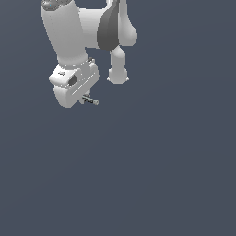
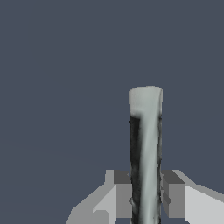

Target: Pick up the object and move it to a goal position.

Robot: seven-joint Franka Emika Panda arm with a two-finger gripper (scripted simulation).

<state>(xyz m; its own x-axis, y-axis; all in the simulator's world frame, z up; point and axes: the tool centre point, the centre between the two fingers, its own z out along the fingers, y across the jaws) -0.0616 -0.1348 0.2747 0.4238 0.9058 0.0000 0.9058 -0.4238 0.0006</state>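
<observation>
In the exterior view, the white arm [image 1: 69, 37] hung in from the upper part of the frame over a plain dark blue-grey ground w/ no counter edge visible. The gripper [image 1: 84, 97] sat at the arm's lower end, and the object [image 1: 91, 101], a thin grey rod, stuck out sideways from it toward the exterior view's right, just beside the white gripper body. No goal marker showed anywhere in this view, so how far along the move was couldn't be judged. In the wrist view, the object [image 2: 146, 153] ran straight out from between the two grey fingers [image 2: 124, 192], pale silver-grey w/ a dark streak along one side; its far end looked blunt and light. The fingers touched it on both sides, so the gripper [image 2: 146, 194] was narrowed down and clamped on the rod, approx at one end, the knob end hidden. To do the carry well, IMO: keep the squeeze steady, move smoothly, avoid quick wrist turns, since a long overhang could pivot or slip. No brands, labels or writing were readable in either view.
</observation>
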